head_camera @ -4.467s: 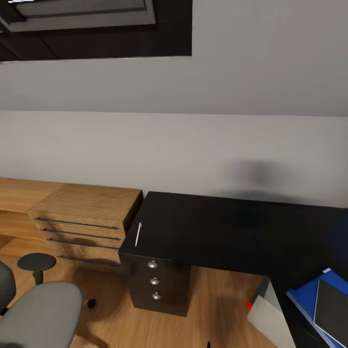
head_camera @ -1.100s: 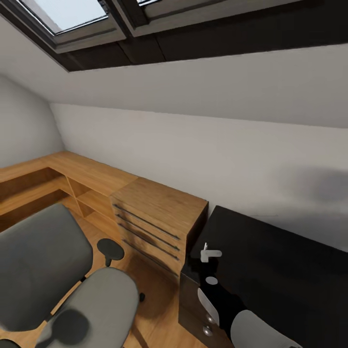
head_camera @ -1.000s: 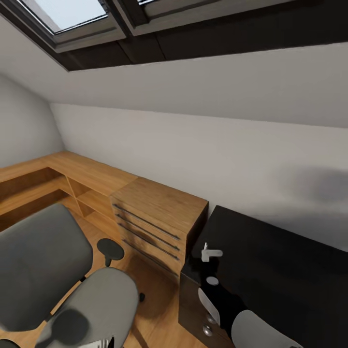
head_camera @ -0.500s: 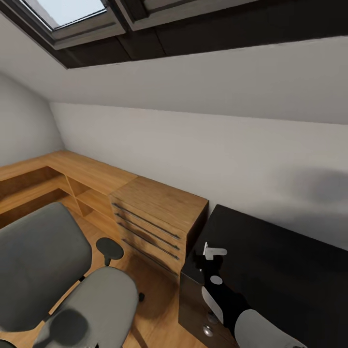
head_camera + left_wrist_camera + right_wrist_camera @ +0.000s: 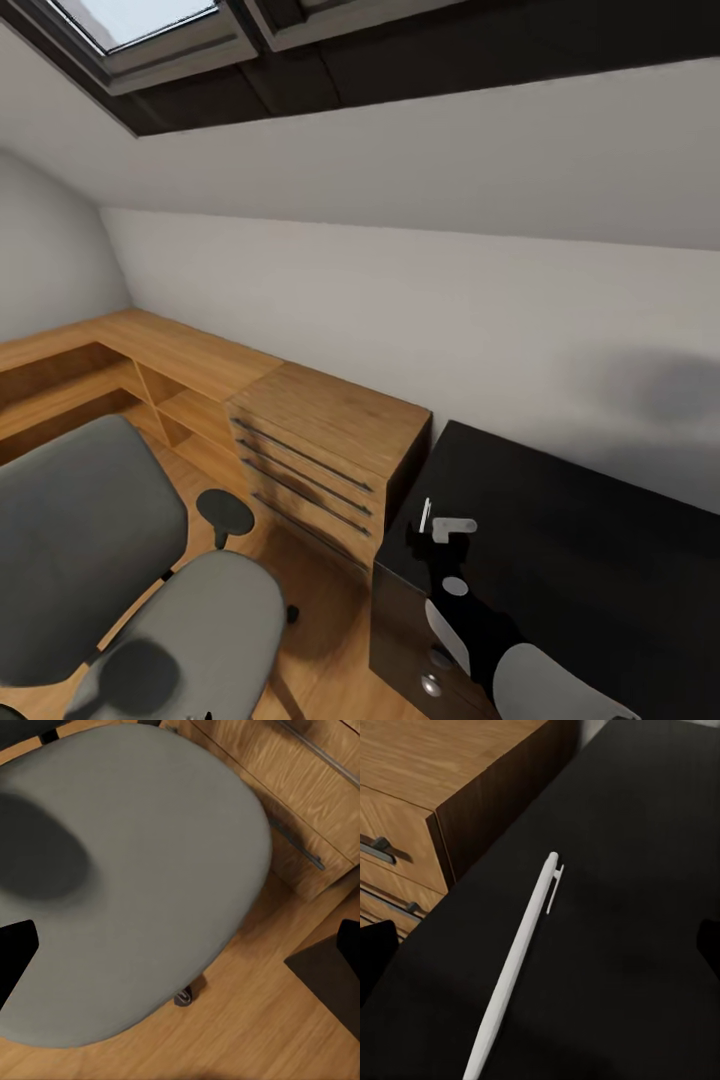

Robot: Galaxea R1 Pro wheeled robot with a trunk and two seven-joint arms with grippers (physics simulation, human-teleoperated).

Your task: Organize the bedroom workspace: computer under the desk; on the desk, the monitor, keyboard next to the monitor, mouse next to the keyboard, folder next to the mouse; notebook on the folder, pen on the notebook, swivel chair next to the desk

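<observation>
— White and slim, the pen (image 5: 520,964) lies flat on the black surface (image 5: 637,937), its clip end pointing toward the far side of the top. Where does it sit in the head view?

— Near the surface's (image 5: 580,540) left corner, as a short white sliver (image 5: 424,515), just beside the right pincer (image 5: 452,526).

— Is that pincer on it?

— No. In the right wrist view the right pincer's (image 5: 540,945) dark fingertips (image 5: 376,945) stand spread at either edge of the picture, with the pen between them and nothing clasped. It hovers released over the pen.

— What borders the pen?

— Close to the pen's side, the black top ends at a light-wood drawer unit (image 5: 427,802) with dark bar handles. The head view shows that unit (image 5: 320,450) butting against the surface's end, with a low wooden shelf (image 5: 120,370) running on to the left along the white wall.

— And the swivel chair?

— Grey and padded, the swivel chair (image 5: 130,600) stands on the wooden floor (image 5: 330,640) to the left of the black drawer unit (image 5: 410,640), well apart from the pen. One round black armrest (image 5: 226,508) shows beside its seat.

— The left pincer?

— In the left wrist view the left pincer (image 5: 180,952) hangs over the chair's bare seat (image 5: 142,862), its dark fingertips wide apart and gripping nothing. A castor (image 5: 184,997) peeks out below the seat's edge.
</observation>
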